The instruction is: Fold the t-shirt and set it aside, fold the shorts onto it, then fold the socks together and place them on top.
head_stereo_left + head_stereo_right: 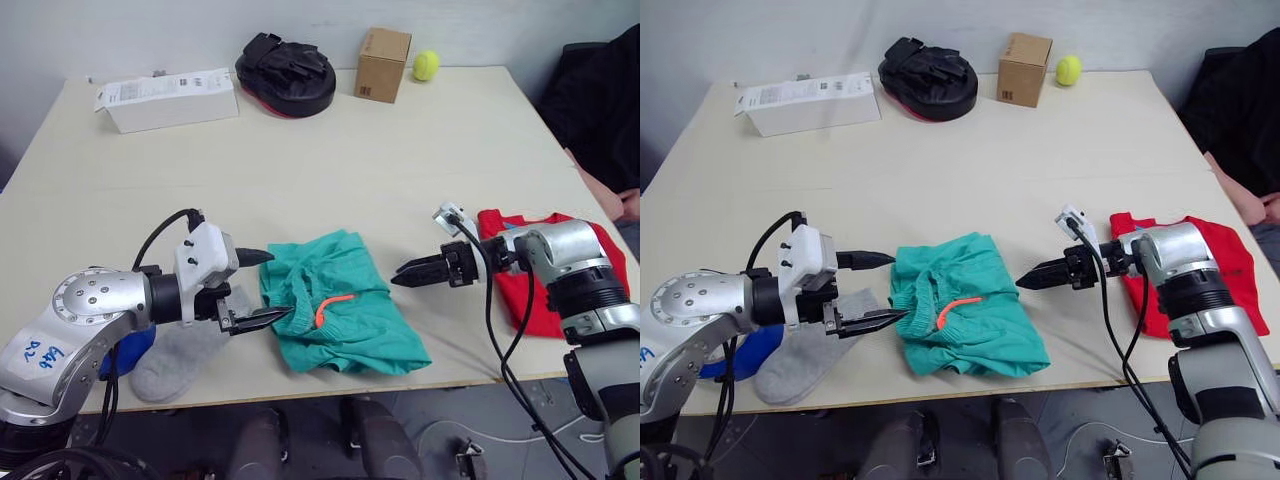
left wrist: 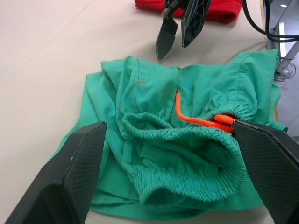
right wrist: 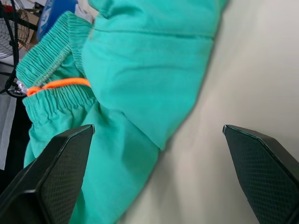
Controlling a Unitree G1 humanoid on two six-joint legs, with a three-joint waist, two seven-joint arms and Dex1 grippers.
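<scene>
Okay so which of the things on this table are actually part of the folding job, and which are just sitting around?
Part of the job:
- red t-shirt, at the table's right edge
- teal-green shorts, bunched between the two grippers
- grey sock, near the front edge

Just lying about:
- white box
- black padded mitt
- cardboard box
- tennis ball
- blue item beside the sock

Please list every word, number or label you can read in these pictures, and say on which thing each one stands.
White box: dark print on its top label, too small to read.
Brown cardboard box: a small mark, unreadable.
Blue handwriting on the left arm's joint: not clearly legible.
Nothing else carries text.
</scene>
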